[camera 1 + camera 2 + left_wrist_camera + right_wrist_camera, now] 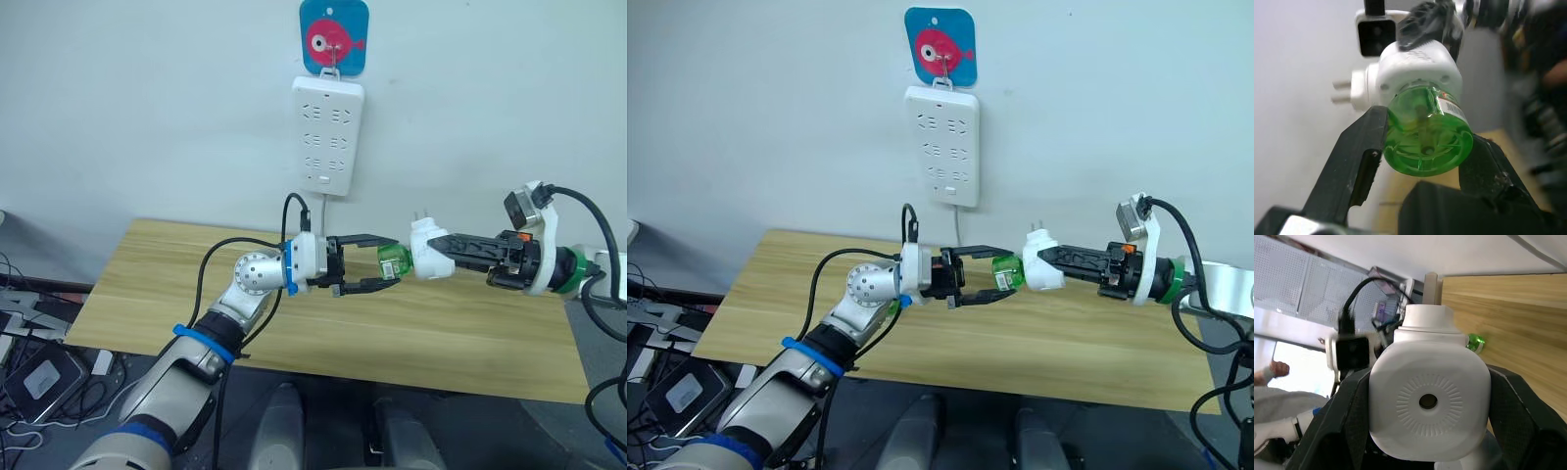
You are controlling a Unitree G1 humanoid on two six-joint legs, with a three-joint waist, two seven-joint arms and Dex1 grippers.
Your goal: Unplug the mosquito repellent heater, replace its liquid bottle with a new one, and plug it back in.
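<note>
My right gripper [438, 255] is shut on the white mosquito repellent heater [428, 250], held in the air above the wooden table [157, 284] with its plug prongs pointing up. The heater's round vent hole [1427, 402] faces the right wrist camera. A green liquid bottle [394, 261] sticks out of the heater toward my left arm. My left gripper [390, 260] meets it from the left, its two black fingers [1359, 152] pressed on either side of the bottle [1427, 137].
A long white power strip [327, 137] hangs on the wall under a blue fish hook [334, 37], above the table's far edge. Cables and a dark device [39, 367] lie on the floor to the left.
</note>
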